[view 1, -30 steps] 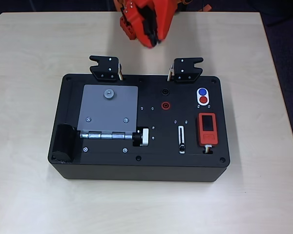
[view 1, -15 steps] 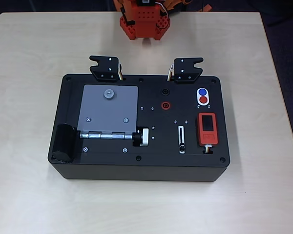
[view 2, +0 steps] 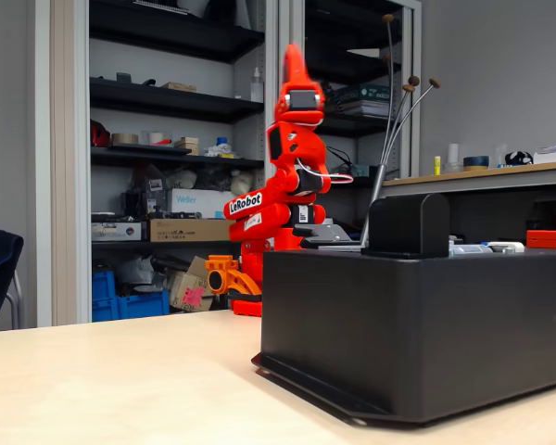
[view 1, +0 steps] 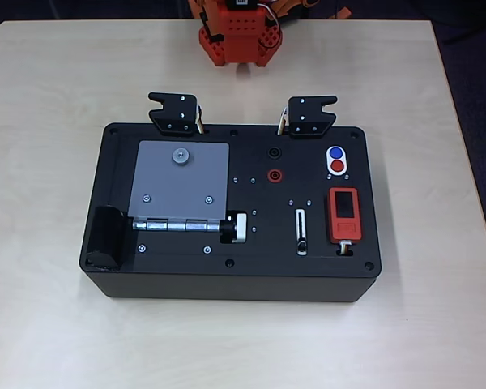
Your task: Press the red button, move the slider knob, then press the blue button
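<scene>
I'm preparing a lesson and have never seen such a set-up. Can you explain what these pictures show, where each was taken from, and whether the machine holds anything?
The orange machine is a small robot arm. One picture looks straight down on the table; the other is taken low from the side. In the side view the arm is folded upright with its pincer pointing up, holding nothing; whether it is open I cannot tell. On the table stands a black box of practice parts: a red button beside a blue button, a slider knob in a white slot, and a grey hinged plate. Nothing touches them.
</scene>
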Action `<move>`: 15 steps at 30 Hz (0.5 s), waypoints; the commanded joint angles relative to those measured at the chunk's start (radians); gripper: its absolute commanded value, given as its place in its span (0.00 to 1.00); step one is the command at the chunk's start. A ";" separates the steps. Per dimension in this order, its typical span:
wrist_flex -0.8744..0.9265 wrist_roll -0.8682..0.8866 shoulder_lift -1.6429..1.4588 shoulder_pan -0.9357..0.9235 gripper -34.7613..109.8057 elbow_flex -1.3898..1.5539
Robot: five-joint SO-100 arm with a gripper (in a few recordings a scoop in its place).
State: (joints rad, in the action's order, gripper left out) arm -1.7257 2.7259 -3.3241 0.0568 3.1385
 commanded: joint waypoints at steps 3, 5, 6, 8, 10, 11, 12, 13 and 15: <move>-0.212 0.106 0.002 0.005 0.24 0.003; -0.212 0.167 0.002 0.000 0.24 0.003; -0.212 0.199 0.002 -0.005 0.24 0.003; -0.212 0.267 0.002 -0.009 0.24 0.003; -0.213 0.327 0.002 -0.009 0.24 0.003; -0.213 0.353 0.002 -0.009 0.24 0.003; -0.213 0.370 0.002 -0.009 0.24 0.003; -0.213 0.379 0.002 -0.011 0.24 0.003; -0.213 0.382 0.002 -0.011 0.24 0.003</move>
State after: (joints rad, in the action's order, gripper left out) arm -1.9297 2.9836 -3.3241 0.0399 3.1385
